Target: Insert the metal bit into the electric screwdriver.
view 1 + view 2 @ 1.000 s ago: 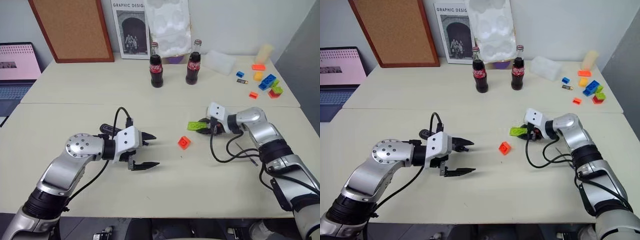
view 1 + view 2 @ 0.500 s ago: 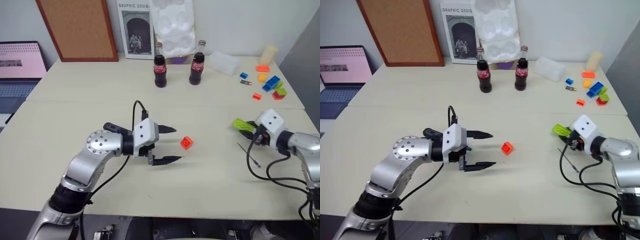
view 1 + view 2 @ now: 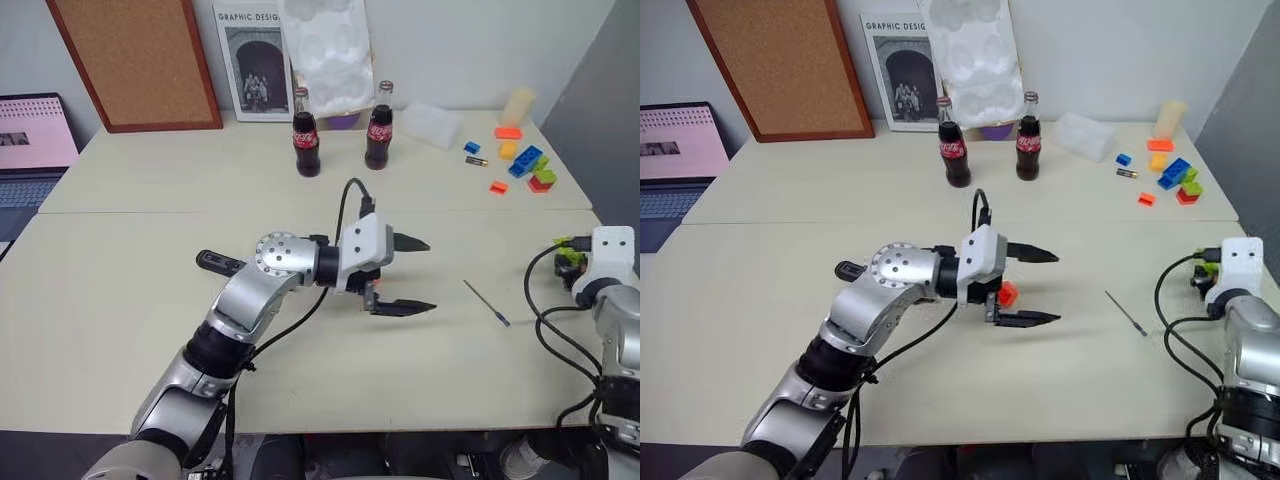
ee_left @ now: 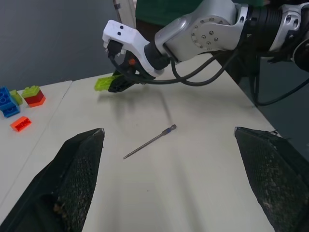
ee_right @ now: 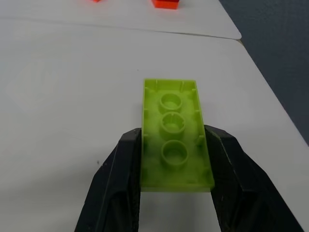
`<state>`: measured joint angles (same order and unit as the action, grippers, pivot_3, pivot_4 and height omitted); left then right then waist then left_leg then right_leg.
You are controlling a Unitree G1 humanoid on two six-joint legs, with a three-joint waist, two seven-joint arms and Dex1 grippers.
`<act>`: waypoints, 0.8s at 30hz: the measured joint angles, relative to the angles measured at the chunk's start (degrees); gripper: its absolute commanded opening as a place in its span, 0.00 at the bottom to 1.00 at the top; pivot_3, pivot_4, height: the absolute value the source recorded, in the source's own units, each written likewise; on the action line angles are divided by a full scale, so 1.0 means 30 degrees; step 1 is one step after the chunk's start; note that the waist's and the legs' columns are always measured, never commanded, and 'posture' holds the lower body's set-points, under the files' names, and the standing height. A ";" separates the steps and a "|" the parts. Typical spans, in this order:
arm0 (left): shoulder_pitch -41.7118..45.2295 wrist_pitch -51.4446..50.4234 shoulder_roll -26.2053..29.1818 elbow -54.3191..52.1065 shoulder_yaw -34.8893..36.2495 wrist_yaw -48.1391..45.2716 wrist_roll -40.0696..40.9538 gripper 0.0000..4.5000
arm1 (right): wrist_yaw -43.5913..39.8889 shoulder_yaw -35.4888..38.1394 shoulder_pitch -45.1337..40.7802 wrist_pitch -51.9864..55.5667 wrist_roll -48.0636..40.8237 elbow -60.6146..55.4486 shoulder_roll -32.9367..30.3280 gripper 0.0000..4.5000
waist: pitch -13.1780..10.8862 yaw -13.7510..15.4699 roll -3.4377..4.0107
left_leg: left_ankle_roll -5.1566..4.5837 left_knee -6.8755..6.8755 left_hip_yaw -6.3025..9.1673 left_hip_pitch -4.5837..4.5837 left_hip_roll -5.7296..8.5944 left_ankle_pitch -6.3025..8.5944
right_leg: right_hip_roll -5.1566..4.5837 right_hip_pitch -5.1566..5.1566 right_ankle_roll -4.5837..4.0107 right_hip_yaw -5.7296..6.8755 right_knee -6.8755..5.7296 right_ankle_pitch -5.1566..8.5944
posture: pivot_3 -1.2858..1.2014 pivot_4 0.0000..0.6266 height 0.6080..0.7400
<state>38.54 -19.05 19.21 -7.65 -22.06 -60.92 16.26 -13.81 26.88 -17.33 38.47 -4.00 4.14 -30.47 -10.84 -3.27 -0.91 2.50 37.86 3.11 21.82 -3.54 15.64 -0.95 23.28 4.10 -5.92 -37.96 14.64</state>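
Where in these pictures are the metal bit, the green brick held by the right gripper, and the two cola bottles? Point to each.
metal bit (image 4: 149, 141): left wrist view, mid-shaft.
green brick (image 5: 175, 133): right wrist view, studded underside, middle.
left cola bottle (image 3: 305, 150): left eye view, label.
right cola bottle (image 3: 377, 140): left eye view, label.

- Your left arm covers most of the electric screwdriver (image 3: 218, 263); just its black end pokes out behind the elbow, so the red band and blue tip stay hidden.
- The left gripper (image 3: 1025, 287) hides part of the small red brick (image 3: 1007, 293).
- The right gripper (image 5: 174, 166) covers both long sides of the green brick (image 5: 175, 133).
- At the table's far left edge, the laptop (image 3: 30, 150) is cut off by the frame.
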 measured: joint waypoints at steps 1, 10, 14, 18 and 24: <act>0.0008 0.0129 -0.0078 0.0183 -0.0035 -0.0051 -0.0077 1.00 | 0.0089 0.0058 0.0037 0.0030 -0.0118 -0.0011 0.0079 0.57 | 0.0001 0.0003 0.0001 | -0.0001 0.0000 -0.0001 0.0003 0.0000 0.0001 | 0.0000 0.0001 0.0005 -0.0002 0.0003 0.0009 | 0.52 0.24 1.00; 0.0024 0.0143 -0.0031 0.0436 0.0005 -0.0337 -0.0246 1.00 | -0.0027 0.0880 0.2601 0.1439 -0.1616 -0.5213 0.0193 0.99 | 0.0000 0.0039 0.0018 | -0.0004 -0.0002 0.0009 0.0025 0.0003 0.0004 | -0.0003 0.0009 0.0039 0.0004 0.0020 0.0032 | 0.52 0.24 1.00; -0.0547 -0.0331 0.1824 0.0012 0.1159 -0.0329 -0.0154 1.00 | -0.1496 0.0743 0.4511 0.1984 -0.2269 -0.9806 -0.1289 0.99 | -0.0007 -0.0168 0.0044 | -0.0004 -0.0003 0.0007 0.0001 -0.0008 0.0004 | 0.0011 0.0010 0.0112 -0.0005 0.0004 0.0077 | 0.52 0.24 1.00; -0.1741 -0.0664 0.4731 -0.0885 0.2558 -0.0830 -0.0113 1.00 | -0.3777 -0.0289 0.4785 0.2831 -0.4418 -1.3108 -0.2414 0.99 | -0.0008 -0.0377 0.0043 | -0.0004 -0.0006 0.0026 -0.0018 -0.0039 0.0004 | 0.0042 0.0007 0.0098 0.0001 -0.0012 0.0074 | 0.52 0.24 1.00; -0.3657 -0.0061 0.8841 -0.1321 0.3930 -0.2460 -0.0332 1.00 | -0.5902 -0.6033 0.3967 0.3997 -0.6354 -1.4823 -0.2704 0.99 | -0.0028 -0.0340 0.0007 | 0.0000 0.0001 0.0029 0.0018 -0.0039 0.0005 | 0.0025 0.0019 0.0065 0.0020 0.0014 0.0093 | 0.52 0.24 1.00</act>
<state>27.57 -19.24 45.73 -11.61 -10.27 -68.30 15.27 -31.52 8.78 -5.43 50.46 -23.06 -40.33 -38.58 -10.92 -4.29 -0.89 2.49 37.87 3.20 21.87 -3.65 15.66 -0.88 23.33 4.29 -5.86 -37.92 14.91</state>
